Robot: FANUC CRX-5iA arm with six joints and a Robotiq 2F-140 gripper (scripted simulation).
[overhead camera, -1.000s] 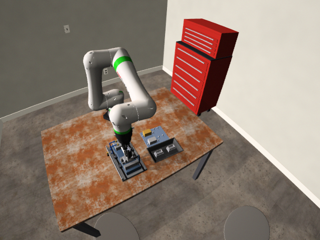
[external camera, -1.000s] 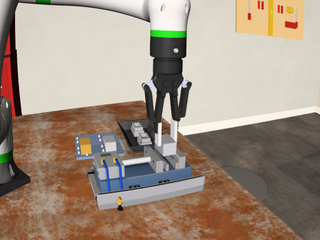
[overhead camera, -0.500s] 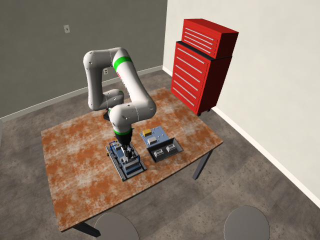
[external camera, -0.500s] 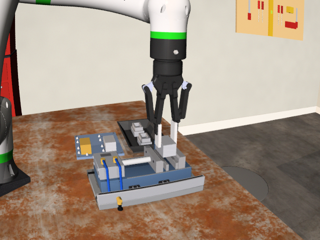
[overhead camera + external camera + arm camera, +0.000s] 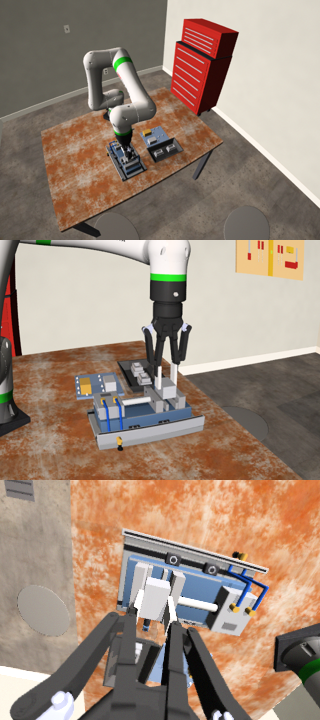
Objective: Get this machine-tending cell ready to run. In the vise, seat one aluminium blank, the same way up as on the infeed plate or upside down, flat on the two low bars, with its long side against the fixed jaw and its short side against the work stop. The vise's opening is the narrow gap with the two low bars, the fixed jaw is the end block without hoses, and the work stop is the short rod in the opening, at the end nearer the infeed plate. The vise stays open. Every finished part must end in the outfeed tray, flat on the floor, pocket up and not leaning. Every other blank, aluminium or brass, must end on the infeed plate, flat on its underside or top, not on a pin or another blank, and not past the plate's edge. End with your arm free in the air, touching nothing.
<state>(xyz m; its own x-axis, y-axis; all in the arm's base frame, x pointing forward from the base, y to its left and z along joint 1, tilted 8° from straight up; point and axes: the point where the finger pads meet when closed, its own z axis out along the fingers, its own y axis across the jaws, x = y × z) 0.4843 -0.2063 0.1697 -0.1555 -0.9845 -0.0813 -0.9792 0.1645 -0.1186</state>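
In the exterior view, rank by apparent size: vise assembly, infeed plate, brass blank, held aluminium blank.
1. Vise assembly
2. Infeed plate
3. Aluminium blank in the gripper
4. Brass blank

The last two look close; the aluminium blank is nearer the camera, so that order is unsure.

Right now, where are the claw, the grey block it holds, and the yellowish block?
claw [image 5: 166, 375], exterior view, midway between its fingertips.
grey block [image 5: 168, 391], exterior view, its front face.
yellowish block [image 5: 85, 388], exterior view, its top face.
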